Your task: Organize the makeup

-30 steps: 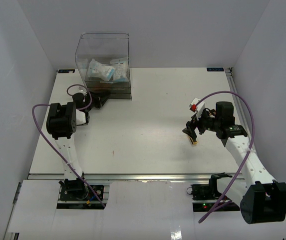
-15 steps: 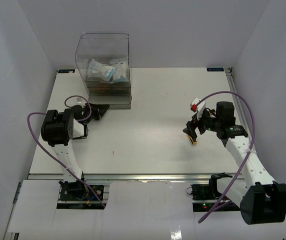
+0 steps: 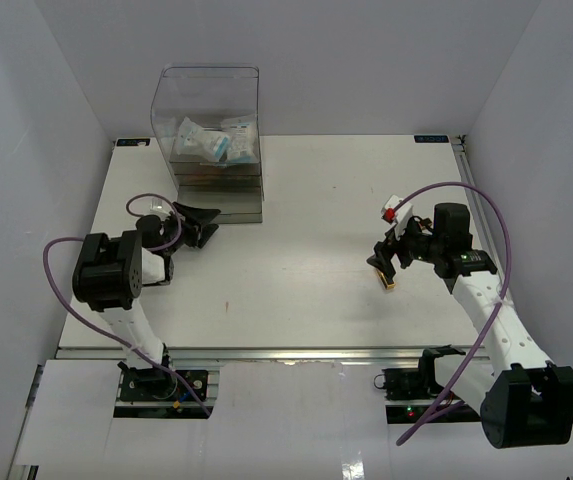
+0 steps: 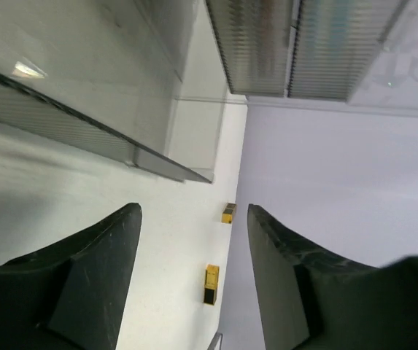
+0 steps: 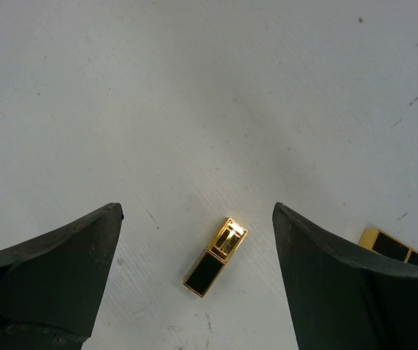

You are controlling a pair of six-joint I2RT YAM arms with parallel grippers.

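Note:
My left gripper (image 3: 203, 222) stands open and empty just in front of the low drawers (image 3: 218, 187) under the clear box. In the left wrist view its gripper (image 4: 194, 213) frames two distant gold tubes (image 4: 211, 284) (image 4: 228, 213) on the white table. My right gripper (image 3: 381, 262) hangs open over a black-gold tube (image 5: 216, 257), which lies flat between the fingers (image 5: 63, 270) without touching them. A second tube (image 5: 397, 248) shows at the right edge. From above, one gold tube (image 3: 390, 283) peeks out below the gripper. Blue-white packets (image 3: 212, 143) sit inside the clear box.
The large clear plastic box (image 3: 206, 85) stands at the back left on the stacked drawers. White walls close in the table (image 3: 296, 280) on the left, right and back. Purple cables loop off both arms.

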